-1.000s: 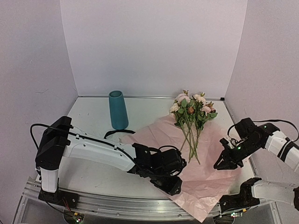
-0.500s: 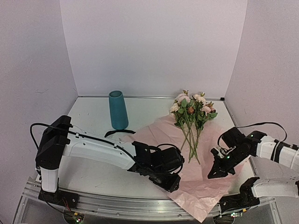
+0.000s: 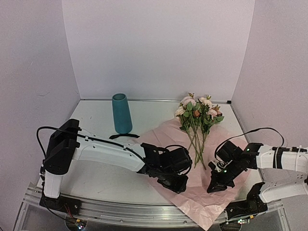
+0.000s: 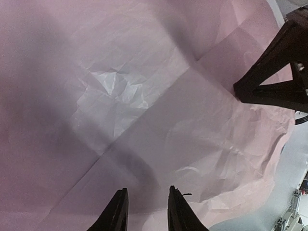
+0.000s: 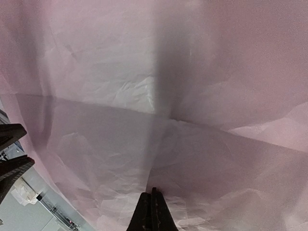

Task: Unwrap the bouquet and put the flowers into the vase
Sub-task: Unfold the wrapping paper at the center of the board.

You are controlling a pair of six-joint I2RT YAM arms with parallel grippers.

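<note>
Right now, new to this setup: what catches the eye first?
The flowers lie on spread pink paper, right of centre, blooms toward the back wall. The teal vase stands back left, off the paper. The left gripper and right gripper hover low over the paper's near part.

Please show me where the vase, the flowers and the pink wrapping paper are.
vase (image 3: 121,114), top external view, middle of its teal body.
flowers (image 3: 198,111), top external view, on the rose heads.
pink wrapping paper (image 3: 202,204), top external view, bare near corner.
</note>
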